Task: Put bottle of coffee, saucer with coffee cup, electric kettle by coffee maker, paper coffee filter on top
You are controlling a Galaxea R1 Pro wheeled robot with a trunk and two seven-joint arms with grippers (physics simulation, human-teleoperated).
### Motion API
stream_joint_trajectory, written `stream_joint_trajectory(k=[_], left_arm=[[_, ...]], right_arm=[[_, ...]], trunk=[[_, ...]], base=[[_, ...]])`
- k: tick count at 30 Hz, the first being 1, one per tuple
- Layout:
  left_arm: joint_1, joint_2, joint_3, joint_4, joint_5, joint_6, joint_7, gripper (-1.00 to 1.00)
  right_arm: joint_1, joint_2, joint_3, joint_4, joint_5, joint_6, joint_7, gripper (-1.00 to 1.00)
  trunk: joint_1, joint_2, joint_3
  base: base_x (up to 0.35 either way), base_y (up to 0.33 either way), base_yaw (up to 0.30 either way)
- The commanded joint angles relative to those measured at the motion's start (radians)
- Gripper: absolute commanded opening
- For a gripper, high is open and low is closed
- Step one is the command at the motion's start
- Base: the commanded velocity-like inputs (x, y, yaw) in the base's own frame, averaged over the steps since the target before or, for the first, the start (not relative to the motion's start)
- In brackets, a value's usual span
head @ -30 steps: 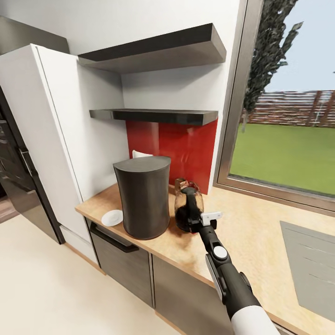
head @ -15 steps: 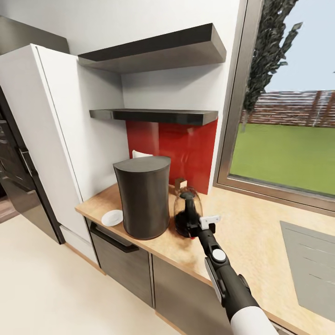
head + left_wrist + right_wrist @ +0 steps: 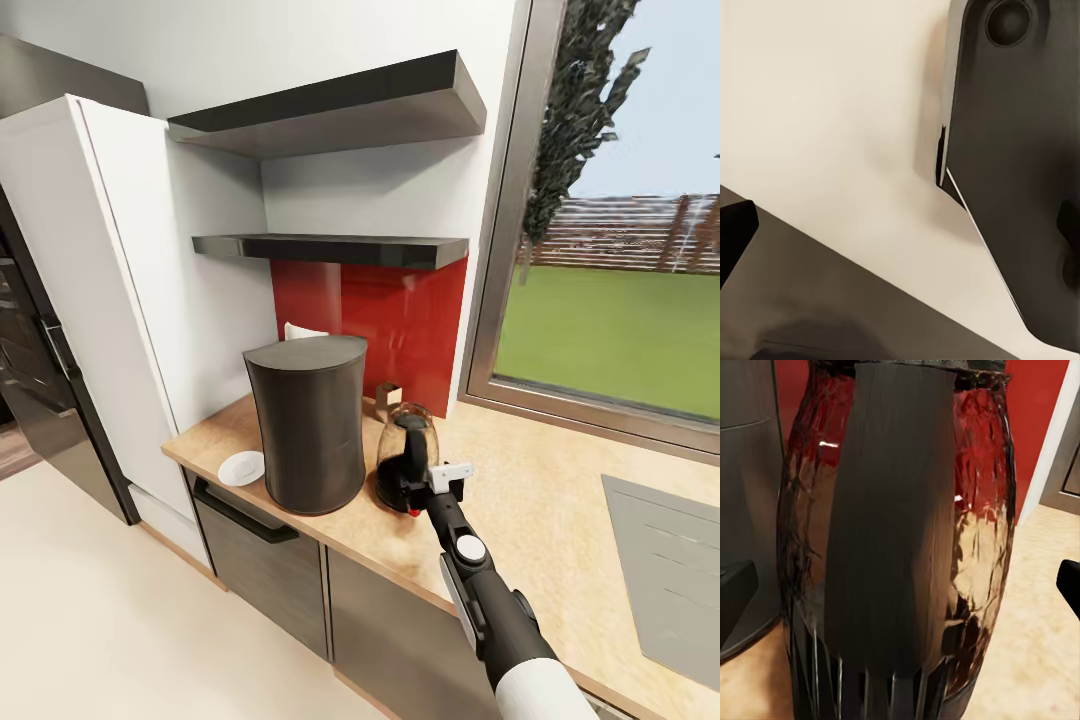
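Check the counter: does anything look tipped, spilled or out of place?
Nothing stands out. The electric kettle stands upright beside the coffee maker, the saucer lies flat on its other side, and the countertop shows no spill.

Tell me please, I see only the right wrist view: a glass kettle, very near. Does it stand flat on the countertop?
Observer: Yes. In the head view the electric kettle stands upright on the countertop, close beside the coffee maker.
Operator: Is the saucer placed already?
Observer: It lies on the coffee maker's other side, with nothing on it.
Operator: And the bottle of coffee?
Observer: It stands on the countertop behind the kettle, by the red wall panel.
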Motion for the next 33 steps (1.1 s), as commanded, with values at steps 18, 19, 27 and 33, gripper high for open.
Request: stream_joint_trajectory(k=[18, 19, 27, 33], left_arm=[[-0.002, 0.0, 0.008, 0.003, -0.006, -0.004, 0.002, 1.0], [-0.002, 0.0, 0.008, 0.003, -0.006, -0.004, 0.002, 1.0], [-0.002, 0.0, 0.008, 0.003, -0.006, -0.004, 0.004, 1.0], [-0.002, 0.0, 0.008, 0.003, -0.006, -0.004, 0.004, 1.0]], right_arm=[[-0.001, 0.0, -0.001, 0.0, 0.009, -0.002, -0.001, 1.0], [-0.001, 0.0, -0.001, 0.0, 0.009, -0.002, -0.001, 1.0], [-0.001, 0.0, 0.0, 0.0, 0.009, -0.002, -0.001, 1.0], [-0.001, 0.0, 0.0, 0.002, 0.009, -0.002, -0.001, 1.0]], trunk=[[0.001, -0.002, -0.002], [0.001, -0.002, -0.002], [0.001, -0.002, -0.002], [0.001, -0.002, -0.002]], base=[[-0.048, 0.0, 0.0], [-0.179, 0.0, 0.0], [-0.043, 0.0, 0.0], [-0.022, 0.0, 0.0]])
